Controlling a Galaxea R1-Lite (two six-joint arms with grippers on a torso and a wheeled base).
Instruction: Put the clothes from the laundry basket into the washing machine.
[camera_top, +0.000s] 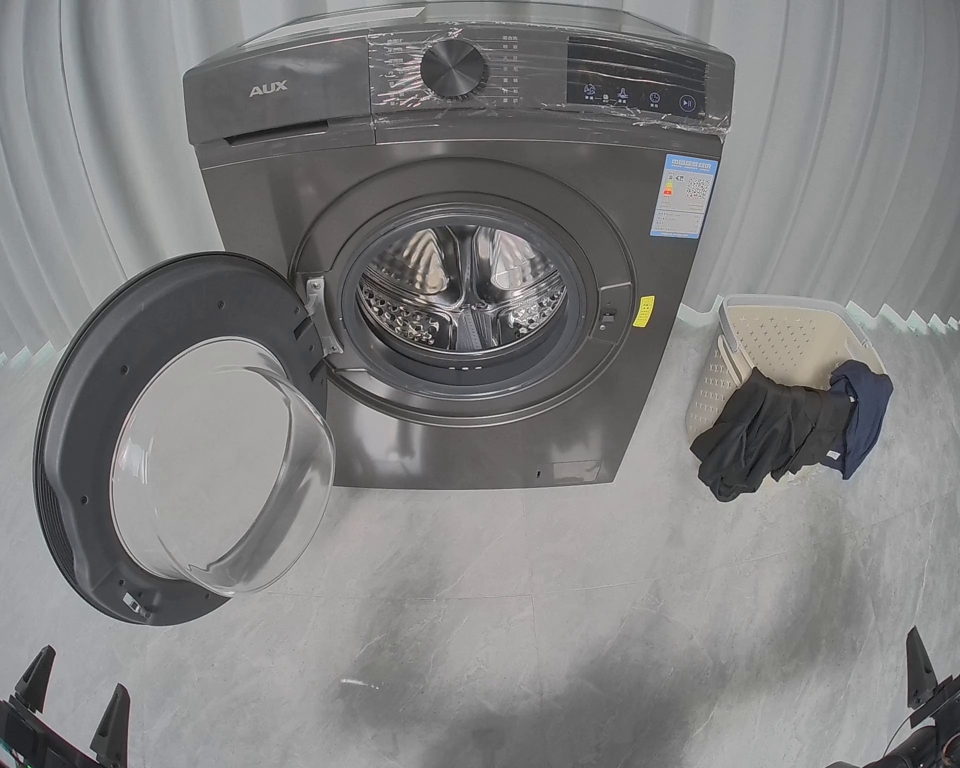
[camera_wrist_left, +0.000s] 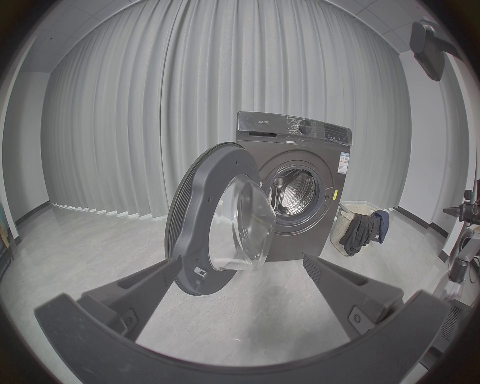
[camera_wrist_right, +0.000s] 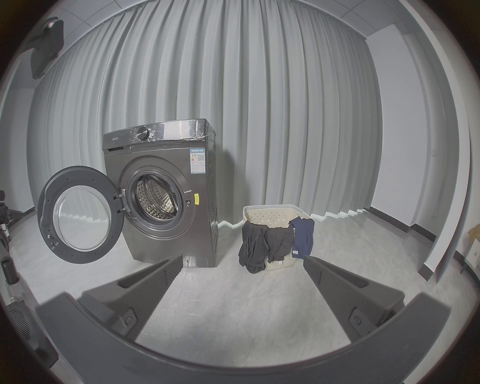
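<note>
Downward, clothes (camera_top: 770, 435) over rim of laundry basket (camera_top: 790, 301), beside washing machine (camera_top: 450, 150); left claw (camera_wrist_left: 241, 260), right claw (camera_wrist_right: 242, 259) spread, empty.

Beyond the dark grey jaws of the left gripper (camera_wrist_left: 241, 260), the washing machine (camera_wrist_left: 295, 245) is brushed dark grey. Its door (camera_wrist_left: 200, 210) has a charcoal rim around clear glass, and its drum (camera_wrist_left: 295, 192) is shiny silver dotted with holes. Beyond the jaws of the right gripper (camera_wrist_right: 242, 259), the laundry basket (camera_wrist_right: 272, 217) is cream with a perforated grid. A black garment (camera_wrist_right: 255, 245) and a navy garment (camera_wrist_right: 302, 235) hang over it. The floor (camera_wrist_right: 240, 310) is marbled grey.
</note>
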